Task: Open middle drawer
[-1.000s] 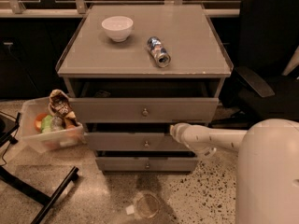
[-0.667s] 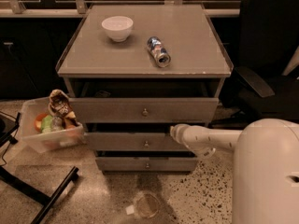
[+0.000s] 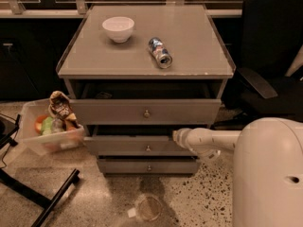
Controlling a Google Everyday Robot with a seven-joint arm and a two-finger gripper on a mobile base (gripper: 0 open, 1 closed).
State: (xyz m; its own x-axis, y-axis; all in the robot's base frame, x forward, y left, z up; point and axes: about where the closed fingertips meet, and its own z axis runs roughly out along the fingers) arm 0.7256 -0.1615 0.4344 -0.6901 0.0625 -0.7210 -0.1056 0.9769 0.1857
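The grey cabinet [image 3: 71,63] has three drawers. The middle drawer [image 3: 123,146], with a small round knob [image 3: 148,148], stands pulled out a little, with a dark gap above its front. My gripper [image 3: 177,136] is at the end of the white arm [image 3: 213,140], which reaches in from the right. It sits at the top edge of the middle drawer's front, right of the knob. The taller top drawer [image 3: 113,111] is also pulled out partway. The lowest drawer [image 3: 123,166] looks pulled out a little too.
A white bowl [image 3: 118,28] and a can lying on its side [image 3: 160,52] are on the cabinet top. A clear bin of snacks [image 3: 49,126] stands on the floor at the left, a black chair [image 3: 270,65] at the right, and a clear cup [image 3: 147,207] in front.
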